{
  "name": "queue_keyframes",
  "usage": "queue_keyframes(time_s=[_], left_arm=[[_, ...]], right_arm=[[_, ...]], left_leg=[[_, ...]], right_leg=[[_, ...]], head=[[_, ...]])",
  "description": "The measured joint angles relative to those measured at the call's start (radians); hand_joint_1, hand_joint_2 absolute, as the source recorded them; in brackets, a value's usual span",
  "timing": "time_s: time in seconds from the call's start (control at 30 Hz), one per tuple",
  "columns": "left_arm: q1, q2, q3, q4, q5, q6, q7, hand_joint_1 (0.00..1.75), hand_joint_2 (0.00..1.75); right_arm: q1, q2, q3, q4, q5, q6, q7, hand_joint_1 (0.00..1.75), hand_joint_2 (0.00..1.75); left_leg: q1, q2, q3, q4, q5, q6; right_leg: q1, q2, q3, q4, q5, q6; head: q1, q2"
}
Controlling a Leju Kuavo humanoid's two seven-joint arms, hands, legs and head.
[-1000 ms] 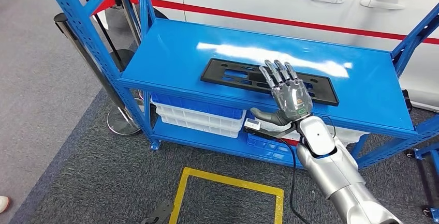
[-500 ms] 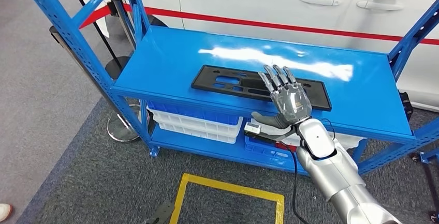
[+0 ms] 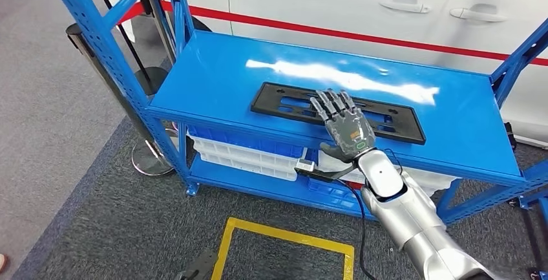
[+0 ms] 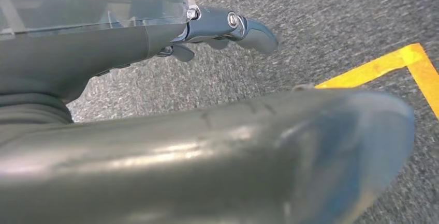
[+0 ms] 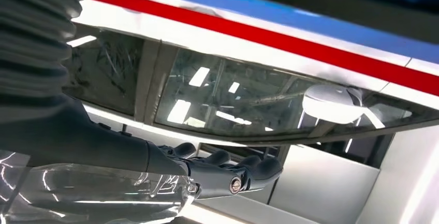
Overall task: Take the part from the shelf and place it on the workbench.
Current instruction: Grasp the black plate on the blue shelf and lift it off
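lying flat on the top board of the blue shelf (image 3: 213, 79), the black part (image 3: 284, 102) is a long, thin plate with slots cut through it, set lengthwise along the board and nearer its front edge than its back. the right robot hand (image 3: 342, 128) is over the part's middle, palm down, with its fingers (image 3: 326, 104) straight, spread a little and pointing toward the back of the shelf; they overlap the part, though whether they touch it cannot be told. its thumb sticks out sideways at the front edge of the board, and nothing is gripped. the silver right arm (image 3: 413, 222) rises to it from the lower right, with a black cable (image 3: 362, 228) hanging beside the wrist. in the right wrist view the same robot hand (image 5: 228, 175) has its fingers stretched out flat with nothing in them.

the left robot hand (image 4: 222, 27) hangs over grey carpet (image 4: 321, 22), its fingers loosely apart and bare, near a yellow tape line (image 4: 383, 66).

on the lower level of the shelf sit white bins (image 3: 245, 154) with blue ones. behind the shelf stands a white car (image 3: 362, 2) with a red stripe (image 3: 310, 29) and door handles. two dark stanchion posts (image 3: 97, 60) stand at the left of the shelf, and a yellow tape square (image 3: 284, 231) marks the carpet in front.
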Motion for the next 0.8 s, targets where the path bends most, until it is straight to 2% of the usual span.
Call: queue_keyframes(time_s=[0.07, 0.1, 0.13, 0.17, 0.23, 0.27, 0.3, 0.37, 0.4, 0.47, 0.5, 0.57, 0.6, 0.63, 0.67, 0.73, 0.77, 0.8], left_arm=[[0.000, -0.001, 0.000, 0.000, -0.002, -0.001, 0.000, 0.00, 0.00], [0.000, -0.001, 0.000, 0.000, -0.002, -0.001, 0.002, 0.00, 0.00], [0.000, -0.001, 0.000, 0.000, -0.004, -0.002, 0.003, 0.00, 0.00], [0.000, -0.001, 0.000, 0.000, -0.006, -0.003, 0.005, 0.00, 0.00], [-0.002, -0.002, 0.000, 0.000, -0.013, -0.006, 0.008, 0.00, 0.00], [-0.003, -0.003, 0.000, 0.000, -0.016, -0.006, 0.009, 0.00, 0.00], [-0.004, -0.004, 0.000, 0.000, -0.019, -0.007, 0.009, 0.00, 0.00], [-0.007, -0.007, 0.000, 0.000, -0.025, -0.007, 0.010, 0.00, 0.00], [-0.008, -0.008, 0.000, 0.000, -0.027, -0.007, 0.010, 0.00, 0.00], [-0.010, -0.008, 0.000, 0.000, -0.032, -0.007, 0.011, 0.00, 0.00], [-0.012, -0.008, 0.000, 0.000, -0.034, -0.007, 0.012, 0.00, 0.00], [-0.014, -0.008, 0.000, 0.000, -0.037, -0.009, 0.015, 0.00, 0.00], [-0.014, -0.008, 0.000, 0.000, -0.038, -0.010, 0.016, 0.00, 0.00], [-0.013, -0.008, 0.000, 0.000, -0.039, -0.010, 0.018, 0.00, 0.00], [-0.013, -0.008, 0.000, 0.000, -0.039, -0.011, 0.019, 0.00, 0.00], [-0.014, -0.008, 0.000, 0.000, -0.039, -0.011, 0.021, 0.00, 0.00], [-0.015, -0.008, 0.000, 0.000, -0.039, -0.012, 0.022, 0.00, 0.00], [-0.015, -0.008, 0.000, 0.000, -0.039, -0.012, 0.023, 0.00, 0.00]], right_arm=[[-0.006, 0.004, 0.008, 0.017, 0.009, 0.012, 0.006, 0.00, 1.75], [-0.007, 0.006, 0.014, 0.028, 0.016, 0.019, 0.011, 0.00, 1.75], [-0.008, 0.008, 0.020, 0.038, 0.023, 0.025, 0.015, 0.00, 1.75], [-0.012, 0.011, 0.026, 0.048, 0.031, 0.035, 0.021, 0.00, 1.75], [-0.030, 0.019, 0.040, 0.071, 0.049, 0.063, 0.030, 0.00, 1.75], [-0.043, 0.026, 0.047, 0.085, 0.057, 0.084, 0.034, 0.00, 1.75], [-0.056, 0.034, 0.056, 0.100, 0.063, 0.109, 0.038, 0.00, 1.75], [-0.080, 0.053, 0.073, 0.135, 0.069, 0.167, 0.045, 0.00, 1.75], [-0.091, 0.063, 0.079, 0.152, 0.070, 0.196, 0.051, 0.00, 1.75], [-0.116, 0.081, 0.087, 0.180, 0.070, 0.241, 0.064, 0.00, 1.75], [-0.129, 0.090, 0.090, 0.193, 0.070, 0.260, 0.071, 0.00, 1.75], [-0.152, 0.105, 0.098, 0.221, 0.070, 0.290, 0.083, 0.00, 1.75], [-0.159, 0.111, 0.102, 0.234, 0.070, 0.300, 0.090, 0.00, 1.75], [-0.163, 0.116, 0.103, 0.244, 0.070, 0.305, 0.095, 0.00, 1.75], [-0.167, 0.121, 0.105, 0.253, 0.070, 0.310, 0.099, 0.00, 1.75], [-0.177, 0.131, 0.107, 0.265, 0.070, 0.320, 0.105, 0.00, 1.75], [-0.183, 0.135, 0.108, 0.271, 0.070, 0.325, 0.106, 0.00, 1.75], [-0.187, 0.138, 0.109, 0.276, 0.070, 0.329, 0.107, 0.00, 1.75]], left_leg=[[-0.001, 0.000, -0.001, 0.000, 0.000, 0.004], [-0.002, 0.000, 0.000, 0.001, -0.001, 0.005], [-0.003, -0.001, 0.000, 0.002, -0.001, 0.005], [-0.003, -0.003, 0.001, 0.003, -0.002, 0.005], [-0.005, -0.004, 0.003, 0.003, -0.004, 0.003], [-0.007, -0.004, 0.003, 0.004, -0.005, 0.000], [-0.008, -0.004, 0.001, 0.004, -0.005, -0.003], [-0.008, -0.003, -0.001, 0.001, -0.002, -0.014], [-0.008, -0.002, -0.002, 0.001, -0.003, -0.019], [-0.009, 0.000, -0.013, 0.030, -0.026, -0.030], [-0.009, 0.000, -0.032, 0.074, -0.053, -0.035], [-0.005, 0.001, -0.091, 0.207, -0.116, -0.043], [-0.003, 0.001, -0.117, 0.262, -0.134, -0.045], [-0.002, 0.001, -0.129, 0.284, -0.132, -0.048], [-0.001, 0.001, -0.121, 0.265, -0.110, -0.049], [0.002, 0.003, -0.061, 0.136, -0.039, -0.047], [0.001, 0.003, -0.031, 0.072, -0.015, -0.044], [0.000, 0.003, -0.011, 0.030, -0.003, -0.040]], right_leg=[[-0.001, 0.000, -0.064, 0.133, -0.058, 0.005], [-0.001, 0.000, -0.087, 0.179, -0.068, 0.006], [-0.001, 0.000, -0.096, 0.192, -0.061, 0.005], [-0.001, 0.000, -0.084, 0.160, -0.033, 0.002], [0.003, 0.000, -0.021, 0.023, 0.039, -0.011], [0.006, 0.000, 0.008, -0.041, 0.064, -0.018], [0.010, 0.000, 0.024, -0.078, 0.075, -0.022], [0.015, 0.000, 0.028, -0.096, 0.075, -0.026], [0.012, 0.000, 0.029, -0.100, 0.078, -0.029], [0.004, -0.002, 0.034, -0.111, 0.084, -0.038], [0.001, -0.003, 0.037, -0.116, 0.086, -0.041], [0.002, -0.004, 0.038, -0.116, 0.086, -0.045], [0.002, -0.005, 0.038, -0.115, 0.085, -0.045], [0.003, -0.005, 0.038, -0.114, 0.084, -0.046], [0.003, -0.005, 0.039, -0.112, 0.082, -0.045], [0.002, -0.003, 0.041, -0.106, 0.077, -0.041], [0.004, -0.001, 0.039, -0.101, 0.073, -0.038], [0.006, 0.000, 0.037, -0.097, 0.072, -0.034]], head=[[0.000, 0.000], [0.000, 0.000], [0.000, 0.000], [0.000, 0.000], [0.000, 0.000], [0.000, 0.000], [0.000, 0.000], [0.000, 0.000], [0.000, 0.000], [0.000, 0.000], [0.000, 0.000], [0.000, 0.000], [0.000, 0.000], [0.000, 0.000], [0.000, 0.000], [0.000, 0.000], [0.000, 0.000], [0.000, 0.000]])
